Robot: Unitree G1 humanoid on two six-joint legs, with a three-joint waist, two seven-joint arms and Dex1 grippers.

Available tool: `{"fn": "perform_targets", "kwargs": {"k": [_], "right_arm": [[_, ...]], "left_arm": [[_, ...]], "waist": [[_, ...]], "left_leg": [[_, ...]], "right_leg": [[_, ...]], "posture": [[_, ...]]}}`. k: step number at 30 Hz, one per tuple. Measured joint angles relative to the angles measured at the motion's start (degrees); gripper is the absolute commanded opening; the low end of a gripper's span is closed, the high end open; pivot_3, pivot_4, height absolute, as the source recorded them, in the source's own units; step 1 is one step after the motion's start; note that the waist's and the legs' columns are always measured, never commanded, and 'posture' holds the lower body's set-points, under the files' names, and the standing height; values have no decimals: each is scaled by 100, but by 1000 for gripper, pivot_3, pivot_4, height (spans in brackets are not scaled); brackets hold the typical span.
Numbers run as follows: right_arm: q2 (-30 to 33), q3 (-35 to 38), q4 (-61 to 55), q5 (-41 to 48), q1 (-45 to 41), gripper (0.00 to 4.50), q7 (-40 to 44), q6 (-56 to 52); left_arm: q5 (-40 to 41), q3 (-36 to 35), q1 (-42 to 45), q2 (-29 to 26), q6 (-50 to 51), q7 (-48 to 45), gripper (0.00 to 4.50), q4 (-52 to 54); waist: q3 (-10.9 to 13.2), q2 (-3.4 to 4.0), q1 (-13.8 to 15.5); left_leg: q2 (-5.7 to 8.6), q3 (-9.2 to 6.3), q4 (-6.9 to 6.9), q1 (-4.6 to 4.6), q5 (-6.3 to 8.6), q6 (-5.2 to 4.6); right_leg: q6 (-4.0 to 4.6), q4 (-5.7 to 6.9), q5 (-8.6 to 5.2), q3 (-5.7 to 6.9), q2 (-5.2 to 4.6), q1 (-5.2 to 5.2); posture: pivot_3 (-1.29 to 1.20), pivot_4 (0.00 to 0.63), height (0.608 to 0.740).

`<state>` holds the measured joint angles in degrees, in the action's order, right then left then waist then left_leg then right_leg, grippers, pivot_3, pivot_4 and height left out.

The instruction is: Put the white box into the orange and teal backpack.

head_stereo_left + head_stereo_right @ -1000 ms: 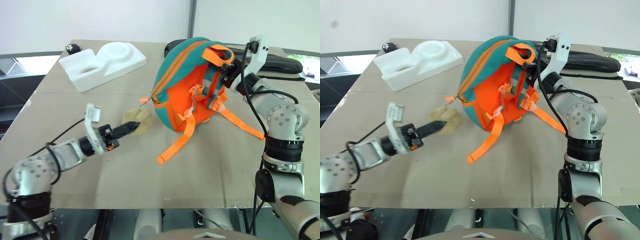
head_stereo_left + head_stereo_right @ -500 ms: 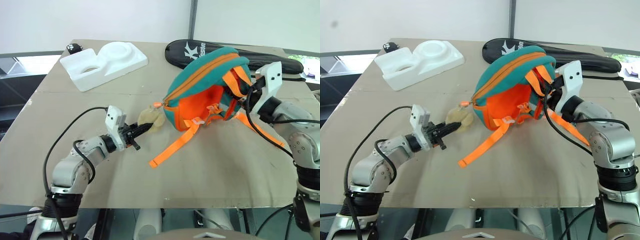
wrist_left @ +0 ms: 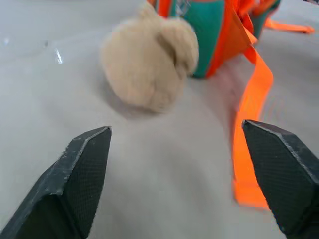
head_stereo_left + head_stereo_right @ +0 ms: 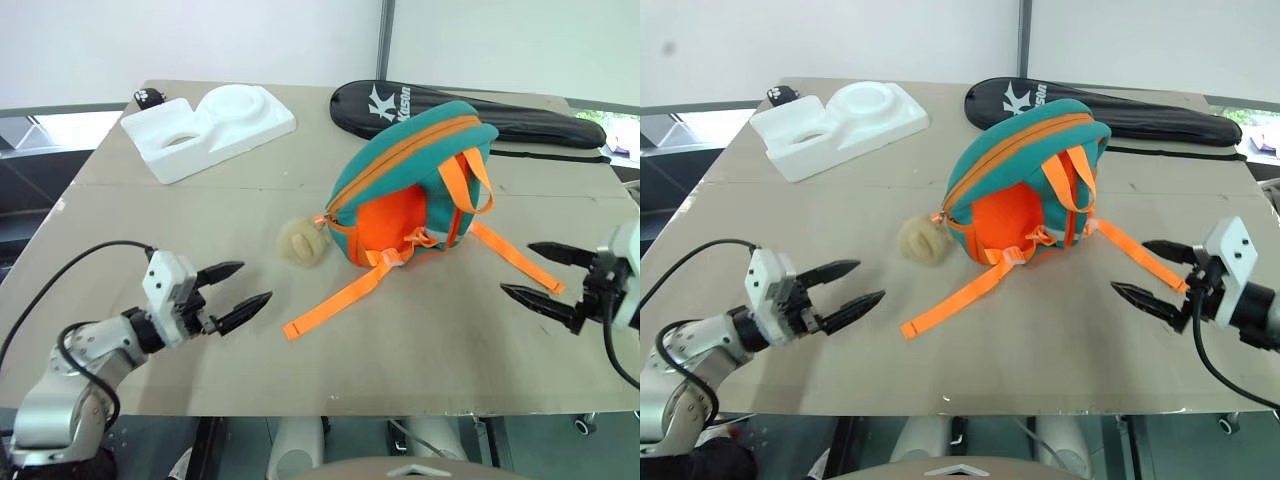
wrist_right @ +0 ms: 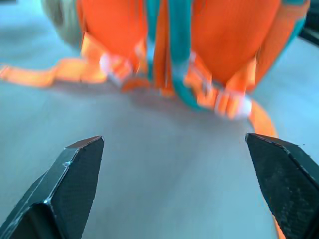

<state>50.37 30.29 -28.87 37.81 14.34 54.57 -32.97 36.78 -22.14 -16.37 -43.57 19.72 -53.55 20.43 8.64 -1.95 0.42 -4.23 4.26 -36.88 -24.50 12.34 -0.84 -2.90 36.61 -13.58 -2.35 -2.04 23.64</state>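
The orange and teal backpack (image 4: pixel 400 180) rests on the table's middle, teal top up, orange straps trailing toward me. Its beige plush toy (image 4: pixel 303 242) lies against its left side. My left gripper (image 4: pixel 255 282) hovers open near the front left, a hand's width short of the plush, with nothing between its fingers. In the left wrist view the plush (image 3: pixel 149 64) and a strap (image 3: pixel 251 124) lie beyond the spread fingers. My right gripper (image 4: pixel 517 268) is open and empty at the front right, clear of the backpack (image 5: pixel 224 30). The white box is at the back left.
The chunky white box sits at the back left with a small black object (image 4: pixel 148 97) behind it. A long black racket bag (image 4: pixel 470 108) lies along the back right. A loose orange strap (image 4: pixel 340 300) stretches across the table's front middle.
Both grippers opened and drew back toward the near edge: the left let go of the plush, the right let go of the backpack's top. The backpack dropped from tilted-up and settled on the table.
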Motion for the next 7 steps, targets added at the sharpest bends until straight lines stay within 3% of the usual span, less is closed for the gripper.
{"fn": "perform_targets", "kwargs": {"k": [7], "right_arm": [[-80,172,508,-524,505,4500,450,836]], "left_arm": [[168,-484,-325,-19,286,-97,4343,16]], "waist": [[-3,-1,9]], "left_leg": [[0,0,-3,10,1,1]], "right_leg": [[1,0,0,-1,-7,-2]], "posture": [[0,150,740]]}}
